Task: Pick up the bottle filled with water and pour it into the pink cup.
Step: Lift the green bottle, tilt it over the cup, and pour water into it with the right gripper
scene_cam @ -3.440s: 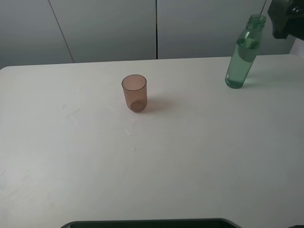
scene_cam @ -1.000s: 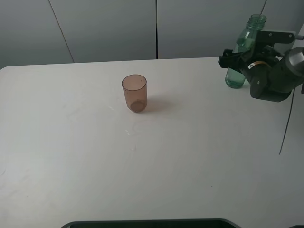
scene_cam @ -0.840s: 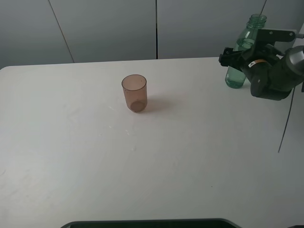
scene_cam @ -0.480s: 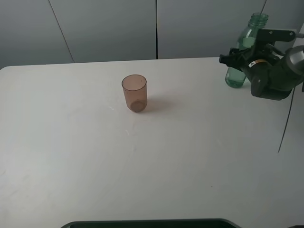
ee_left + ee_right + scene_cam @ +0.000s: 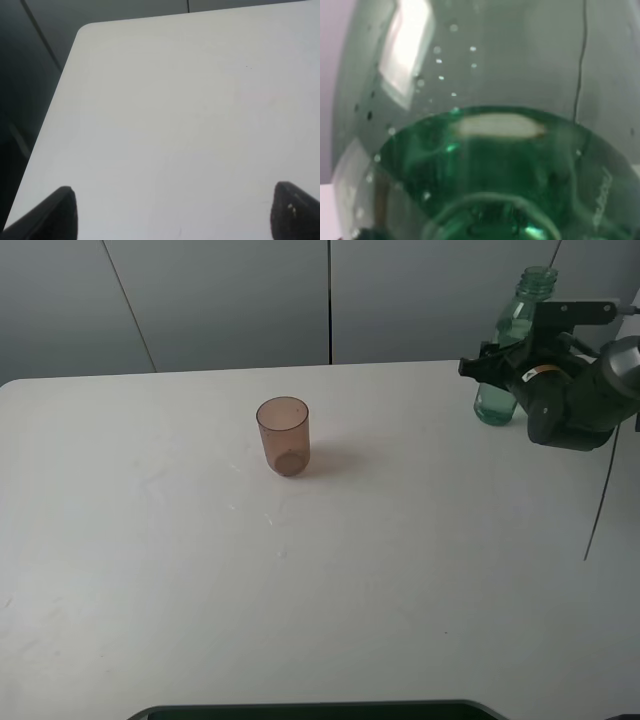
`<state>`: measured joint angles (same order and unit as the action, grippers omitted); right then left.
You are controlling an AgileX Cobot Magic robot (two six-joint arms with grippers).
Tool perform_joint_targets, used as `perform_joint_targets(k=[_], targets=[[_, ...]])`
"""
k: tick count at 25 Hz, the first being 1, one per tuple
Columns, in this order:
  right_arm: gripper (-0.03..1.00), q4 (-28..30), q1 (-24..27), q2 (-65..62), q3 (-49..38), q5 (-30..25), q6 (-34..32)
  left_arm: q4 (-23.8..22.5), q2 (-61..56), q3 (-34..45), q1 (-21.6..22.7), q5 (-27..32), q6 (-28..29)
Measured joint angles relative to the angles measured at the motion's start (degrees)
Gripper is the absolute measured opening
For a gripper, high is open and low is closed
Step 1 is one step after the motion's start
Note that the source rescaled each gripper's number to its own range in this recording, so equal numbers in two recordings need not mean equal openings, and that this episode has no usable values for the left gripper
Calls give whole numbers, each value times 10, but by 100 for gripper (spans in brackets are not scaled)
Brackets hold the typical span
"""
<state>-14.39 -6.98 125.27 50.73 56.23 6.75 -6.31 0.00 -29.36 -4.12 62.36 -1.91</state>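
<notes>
The green-tinted bottle [image 5: 513,326] stands at the table's far right, capless, with water in its lower part. My right gripper [image 5: 505,358] is around the bottle's middle, and its fingers appear shut on it. The bottle's base rests on the table. In the right wrist view the bottle [image 5: 485,150] fills the frame and no fingers show. The pink cup [image 5: 283,435] stands upright and empty near the table's middle, well to the left of the bottle. My left gripper [image 5: 180,215] is open and empty over bare table and does not show in the exterior high view.
The white table [image 5: 400,570] carries only the cup and the bottle. A grey wall stands behind its far edge. The left wrist view shows the table's rounded corner [image 5: 87,30] with a dark drop beside it. A dark edge [image 5: 320,708] lies along the front.
My right arm came in from the upper right and took the bottle's middle. Over the last second the arm has held still while the bottle's top shifted slightly. The cup has not moved.
</notes>
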Motion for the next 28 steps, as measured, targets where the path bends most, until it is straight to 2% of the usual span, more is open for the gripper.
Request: perform_joint_targets(k=[4, 12, 17, 28], targets=[[0, 14, 0, -4, 0, -6, 19, 0, 0, 0, 0, 0, 0], [0, 59, -3, -90, -1, -92, 22, 0, 0, 0, 0, 0, 0], [0, 66, -35, -150, -1, -112, 25, 0, 0, 0, 0, 0, 0], [0, 75, -133, -163, -1, -142, 129, 0, 0, 0, 0, 0, 1]])
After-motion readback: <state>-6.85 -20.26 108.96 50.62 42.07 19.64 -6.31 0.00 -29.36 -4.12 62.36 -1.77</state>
